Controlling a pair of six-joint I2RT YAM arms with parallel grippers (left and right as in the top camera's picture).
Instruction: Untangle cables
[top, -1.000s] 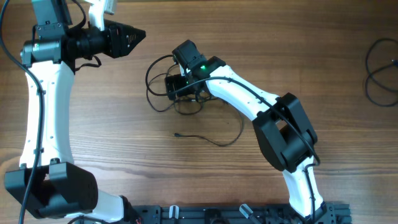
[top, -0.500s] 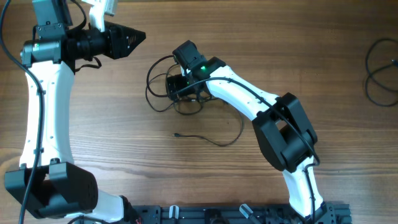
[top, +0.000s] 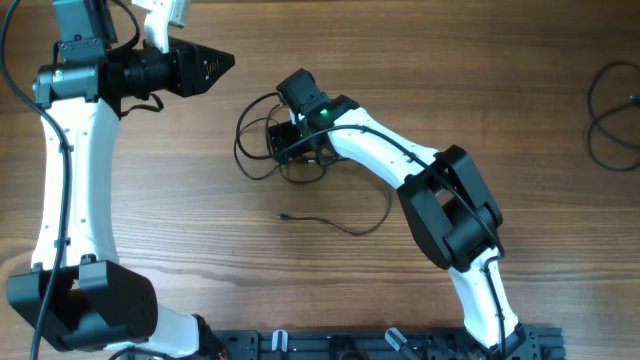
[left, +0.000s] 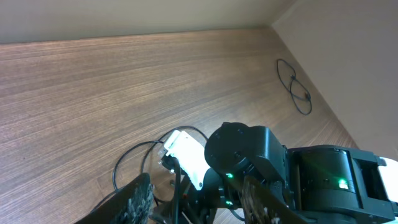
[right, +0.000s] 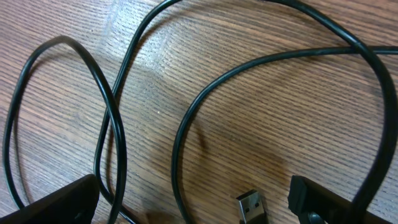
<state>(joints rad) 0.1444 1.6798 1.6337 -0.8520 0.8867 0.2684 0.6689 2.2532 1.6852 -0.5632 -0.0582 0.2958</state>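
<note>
Looking down from overhead, I see the main knot of cables just left of centre on the wooden table, a cluster of overlapping black loops. My right gripper is lowered straight onto it, claw spread wide and gripping nothing. In its wrist view a small USB plug lies on the wood between the fingers, with two loops crossing at the left of the frame. My left gripper hangs at the upper left of the overhead frame, well apart from the knot, claw partly open and empty.

One thin cord trails out below the knot, and another cable sits at the far right edge. I judge the task partly done: the cable at the far right looks separated, but the central loops are not yet pulled free.
</note>
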